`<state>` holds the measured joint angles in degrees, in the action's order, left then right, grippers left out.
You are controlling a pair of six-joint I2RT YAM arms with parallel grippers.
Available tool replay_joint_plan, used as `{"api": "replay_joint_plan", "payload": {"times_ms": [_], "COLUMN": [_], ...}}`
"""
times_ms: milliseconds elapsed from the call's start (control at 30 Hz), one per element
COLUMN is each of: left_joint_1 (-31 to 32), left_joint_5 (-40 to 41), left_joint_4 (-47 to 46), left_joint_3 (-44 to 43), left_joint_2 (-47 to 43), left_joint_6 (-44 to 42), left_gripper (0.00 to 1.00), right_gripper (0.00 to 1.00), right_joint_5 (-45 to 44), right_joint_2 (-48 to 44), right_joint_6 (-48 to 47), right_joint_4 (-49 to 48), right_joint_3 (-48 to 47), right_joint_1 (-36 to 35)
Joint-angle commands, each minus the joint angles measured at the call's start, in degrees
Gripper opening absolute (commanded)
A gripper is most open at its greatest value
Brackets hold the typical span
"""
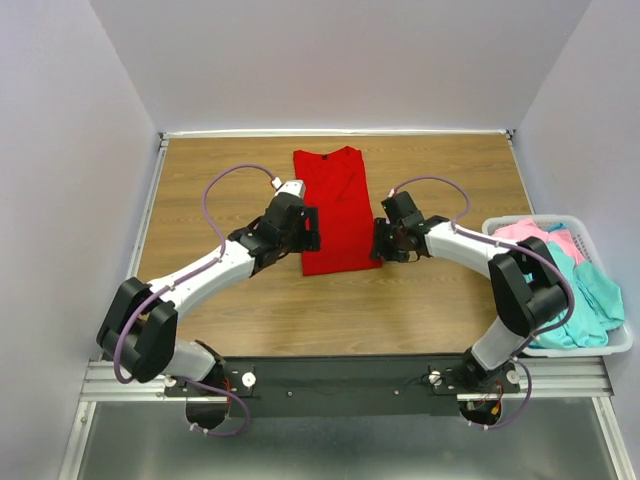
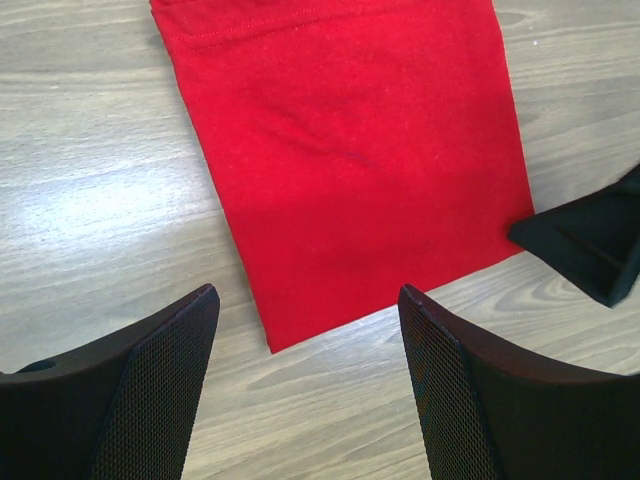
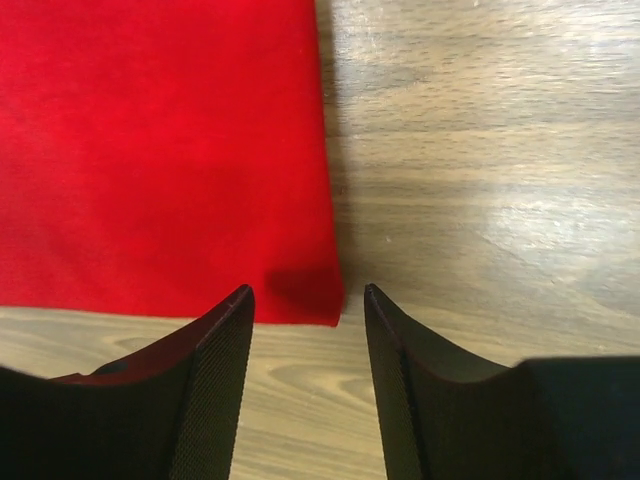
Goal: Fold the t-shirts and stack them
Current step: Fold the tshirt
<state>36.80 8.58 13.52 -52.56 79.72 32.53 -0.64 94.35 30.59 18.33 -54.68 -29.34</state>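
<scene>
At the middle of the worktop [image 1: 200,180] the red t-shirt [image 1: 333,210] lies as a long folded strip. The left claw [image 2: 307,295], wide, and the right claw [image 3: 308,292], narrower, both empty, hover at its near corners. Each should pinch its corner squarely, then both carry the hem evenly to the far end.

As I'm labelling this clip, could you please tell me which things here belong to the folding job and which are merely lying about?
Belongs to the job:
- red t-shirt, folded narrow on the table
- pink t-shirts, in the basket
- teal t-shirts, in the basket

Just there:
- white laundry basket
- wooden table
</scene>
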Motion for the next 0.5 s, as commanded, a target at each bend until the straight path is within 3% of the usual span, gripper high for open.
{"api": "replay_joint_plan", "payload": {"times_ms": [0,467], "left_joint_1": [0.38,0.82], "left_joint_5": [1.97,1.26], "left_joint_4": [1.60,5.55], "left_joint_3": [-1.23,-2.38], "left_joint_2": [1.13,2.89], "left_joint_6": [-0.89,-1.16], "left_gripper": [0.80,0.80], "right_gripper": [0.53,0.50], "right_joint_5": [-3.66,-10.69], "right_joint_2": [3.65,6.03], "right_joint_6": [-1.50,-0.88], "right_joint_4": [2.94,11.73], "right_joint_3": [-2.80,-4.12], "right_joint_1": [-0.98,-5.46]}}
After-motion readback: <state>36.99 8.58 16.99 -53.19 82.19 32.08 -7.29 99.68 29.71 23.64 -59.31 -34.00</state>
